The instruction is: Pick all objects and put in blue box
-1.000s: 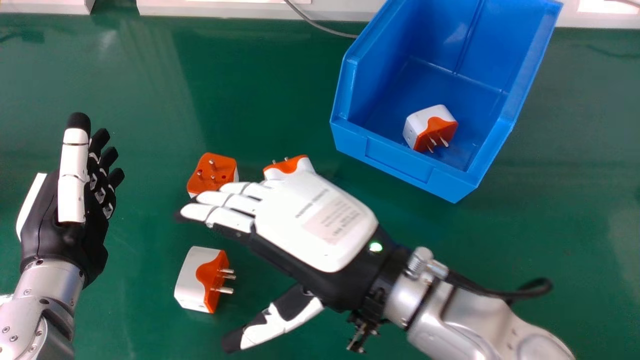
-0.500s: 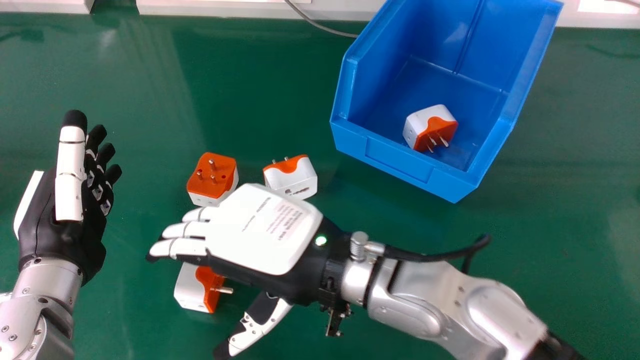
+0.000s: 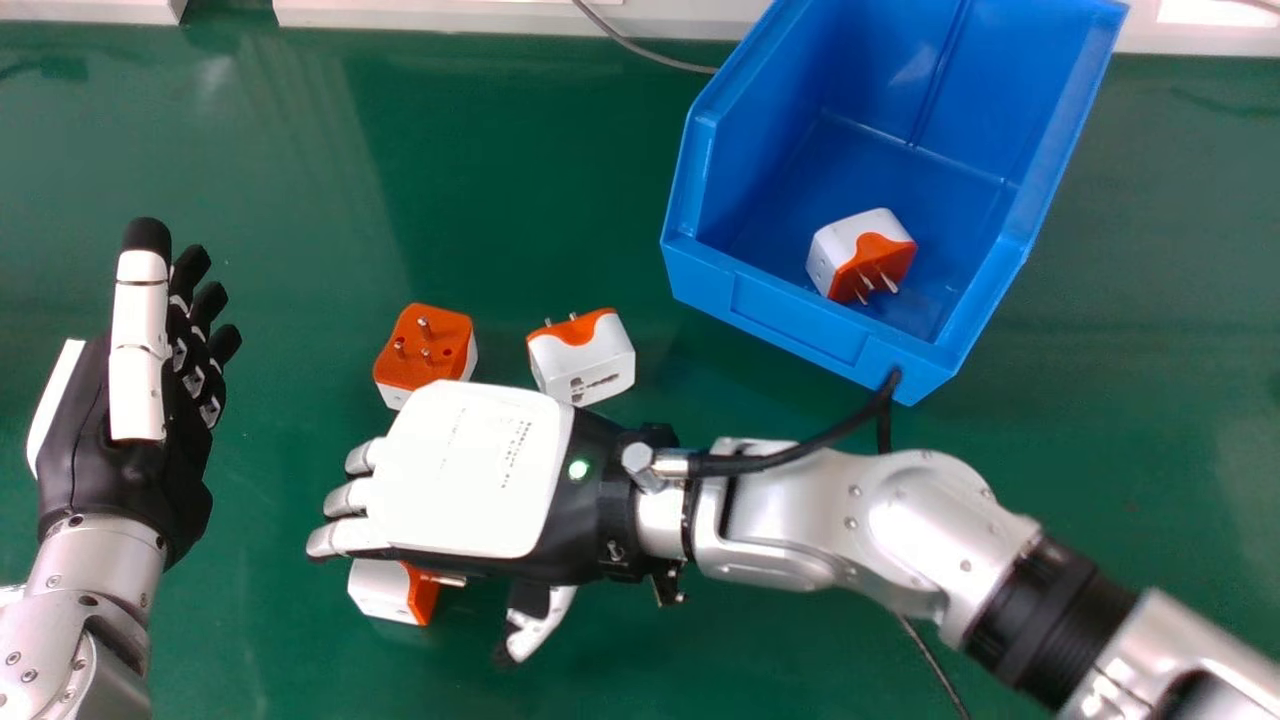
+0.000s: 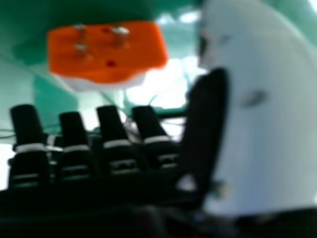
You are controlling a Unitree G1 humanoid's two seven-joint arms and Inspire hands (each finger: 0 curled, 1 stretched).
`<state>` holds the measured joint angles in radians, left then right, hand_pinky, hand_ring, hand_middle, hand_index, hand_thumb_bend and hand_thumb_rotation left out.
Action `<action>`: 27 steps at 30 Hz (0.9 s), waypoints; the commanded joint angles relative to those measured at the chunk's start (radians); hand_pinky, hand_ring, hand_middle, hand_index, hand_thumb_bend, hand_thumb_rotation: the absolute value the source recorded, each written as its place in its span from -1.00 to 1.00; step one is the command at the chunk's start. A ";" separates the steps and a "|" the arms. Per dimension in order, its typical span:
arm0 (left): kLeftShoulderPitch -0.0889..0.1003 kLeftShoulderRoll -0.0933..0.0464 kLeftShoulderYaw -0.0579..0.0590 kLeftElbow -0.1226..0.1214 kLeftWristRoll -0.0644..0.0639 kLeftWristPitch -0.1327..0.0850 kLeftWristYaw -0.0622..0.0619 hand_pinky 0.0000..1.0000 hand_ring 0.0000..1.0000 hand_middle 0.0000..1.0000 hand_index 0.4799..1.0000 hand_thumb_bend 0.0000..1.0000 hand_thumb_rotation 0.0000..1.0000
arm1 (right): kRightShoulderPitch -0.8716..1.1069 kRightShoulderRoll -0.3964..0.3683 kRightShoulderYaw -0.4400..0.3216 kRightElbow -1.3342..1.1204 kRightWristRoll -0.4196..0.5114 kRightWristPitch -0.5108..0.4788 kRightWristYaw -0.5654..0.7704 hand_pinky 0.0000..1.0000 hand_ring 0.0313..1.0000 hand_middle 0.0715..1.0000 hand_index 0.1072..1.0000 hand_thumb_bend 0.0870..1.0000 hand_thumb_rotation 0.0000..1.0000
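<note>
In the head view my right hand [image 3: 470,470], open and palm down, hovers over the nearest adapter [image 3: 385,590], partly hiding it. That adapter's orange pronged face [image 4: 106,52] lies beyond the fingertips of my right hand [image 4: 119,144] in the right hand view, with nothing held. An orange-topped adapter [image 3: 425,350] and a white one with an orange edge [image 3: 585,360] lie just past the hand. One more adapter [image 3: 860,255] rests inside the blue box [image 3: 800,320]. My left hand [image 3: 130,420] is open at the left, holding nothing.
The green table [image 3: 250,640] carries everything. A grey cable [image 3: 640,50] runs behind the box's left side. White panels [image 3: 500,18] line the far edge. A black cable [image 3: 790,455] loops off my right wrist, across the box's near corner.
My right hand has come down and turned, uncovering the white adapter and covering part of the nearest one. Its thumb has drawn in. The left hand has barely shifted.
</note>
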<state>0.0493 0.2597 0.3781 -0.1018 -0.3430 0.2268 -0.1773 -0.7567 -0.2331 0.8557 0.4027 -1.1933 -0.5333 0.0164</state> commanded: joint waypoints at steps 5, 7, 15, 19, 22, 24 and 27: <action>0.001 -0.008 -0.005 -0.039 0.011 -0.025 0.013 1.00 1.00 1.00 1.00 0.17 1.00 | -0.113 0.048 0.032 0.061 -0.037 -0.011 -0.045 0.41 0.65 0.66 0.61 0.30 -0.75; 0.003 -0.015 -0.007 -0.047 0.013 -0.029 0.019 1.00 1.00 1.00 1.00 0.16 1.00 | -0.137 0.059 0.043 0.080 -0.045 -0.009 -0.039 0.41 0.66 0.68 0.61 0.33 -0.78; 0.012 -0.033 -0.024 -0.083 0.027 -0.021 0.041 1.00 1.00 1.00 1.00 0.17 1.00 | -0.169 0.097 0.060 0.150 -0.030 -0.001 -0.031 0.41 0.66 0.67 0.60 0.34 -0.90; 0.013 -0.048 -0.025 -0.096 0.023 -0.019 0.050 1.00 1.00 1.00 1.00 0.15 1.00 | -0.183 0.104 0.080 0.169 -0.052 0.004 -0.050 0.41 0.67 0.68 0.62 0.33 -0.84; 0.014 -0.051 -0.029 -0.100 0.030 -0.022 0.054 1.00 1.00 1.00 1.00 0.17 1.00 | -0.183 0.117 0.085 0.188 -0.054 0.014 -0.060 0.44 0.68 0.69 0.63 0.31 -0.82; 0.013 -0.055 -0.031 -0.104 0.033 -0.020 0.060 1.00 1.00 1.00 1.00 0.17 1.00 | -0.182 0.124 0.086 0.198 -0.051 0.018 -0.065 0.44 0.67 0.68 0.62 0.29 -0.83; 0.013 -0.060 -0.034 -0.111 0.035 -0.020 0.066 1.00 1.00 1.00 1.00 0.16 1.00 | -0.180 0.132 0.089 0.208 -0.050 0.023 -0.067 0.40 0.65 0.66 0.59 0.26 -0.88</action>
<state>0.0602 0.2036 0.3426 -0.1829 -0.3149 0.2257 -0.1150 -0.9061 -0.1165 0.9432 0.6164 -1.2545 -0.5141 -0.0315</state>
